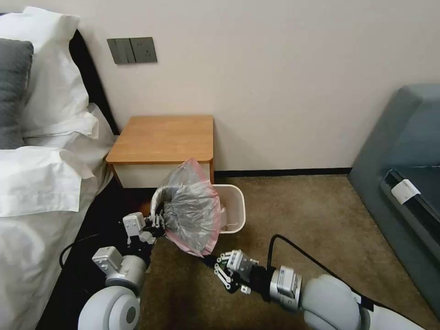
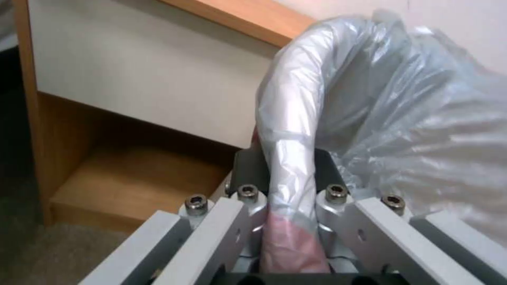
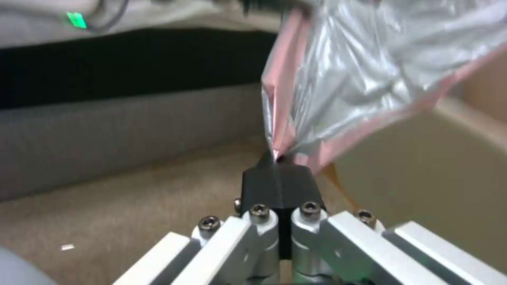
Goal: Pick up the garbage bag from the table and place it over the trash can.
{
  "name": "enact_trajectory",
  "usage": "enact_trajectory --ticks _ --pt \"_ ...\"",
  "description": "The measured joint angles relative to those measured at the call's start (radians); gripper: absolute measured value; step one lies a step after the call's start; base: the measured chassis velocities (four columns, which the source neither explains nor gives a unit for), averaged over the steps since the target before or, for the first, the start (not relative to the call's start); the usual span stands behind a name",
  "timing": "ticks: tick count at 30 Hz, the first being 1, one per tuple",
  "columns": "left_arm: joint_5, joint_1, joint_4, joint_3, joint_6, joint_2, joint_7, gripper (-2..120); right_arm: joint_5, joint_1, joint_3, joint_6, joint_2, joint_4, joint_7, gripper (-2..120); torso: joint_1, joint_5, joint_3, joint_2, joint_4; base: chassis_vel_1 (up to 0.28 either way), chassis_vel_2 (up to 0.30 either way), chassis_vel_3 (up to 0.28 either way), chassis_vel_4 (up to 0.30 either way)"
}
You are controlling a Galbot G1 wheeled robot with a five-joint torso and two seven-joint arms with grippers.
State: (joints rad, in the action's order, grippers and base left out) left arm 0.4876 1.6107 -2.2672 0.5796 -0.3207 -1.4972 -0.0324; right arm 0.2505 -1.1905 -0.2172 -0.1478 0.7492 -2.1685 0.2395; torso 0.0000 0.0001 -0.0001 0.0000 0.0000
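The garbage bag (image 1: 191,206), crinkly grey plastic with a pink rim band, hangs stretched between both grippers above the near-left part of the trash can (image 1: 237,192). My left gripper (image 1: 158,223) is shut on a bunched fold of the bag (image 2: 288,130), just in front of the table (image 1: 165,137). Lower down, over the carpet, my right gripper (image 1: 210,260) is shut on a pink rim corner of the bag (image 3: 296,130), its pads (image 3: 264,186) pressed together. The cream trash can wall (image 3: 422,174) stands beside that gripper. The table's top is bare.
A bed with white linen (image 1: 41,183) and its dark base lies to the left, close to my left arm. A grey sofa (image 1: 403,174) stands at the right. Brown carpet (image 1: 311,215) stretches between the trash can and the sofa. A black cable (image 1: 284,240) loops off my right arm.
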Motion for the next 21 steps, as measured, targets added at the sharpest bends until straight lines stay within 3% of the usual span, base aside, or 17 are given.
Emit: enact_trajectory --ticks 12,17,21 --pt "0.087 0.009 -0.036 0.003 -0.039 -0.006 -0.025 7 -0.108 -0.012 0.023 0.068 0.039 0.128 0.006 0 0.000 0.0000 0.000 0.000 0.0001 0.000 0.000 0.000 0.000" --pt "0.087 0.009 -0.033 0.004 -0.040 -0.006 -0.025 7 -0.130 -0.037 0.040 0.092 0.044 0.123 0.000 0 0.000 0.0000 0.000 0.000 0.0000 0.000 0.000 0.000 0.000" --pt "0.078 0.004 -0.021 0.008 -0.040 -0.003 -0.025 7 -0.145 -0.076 0.067 0.120 0.037 0.070 -0.003 12 0.000 0.0000 0.000 0.000 0.0001 0.000 0.000 0.000 0.000"
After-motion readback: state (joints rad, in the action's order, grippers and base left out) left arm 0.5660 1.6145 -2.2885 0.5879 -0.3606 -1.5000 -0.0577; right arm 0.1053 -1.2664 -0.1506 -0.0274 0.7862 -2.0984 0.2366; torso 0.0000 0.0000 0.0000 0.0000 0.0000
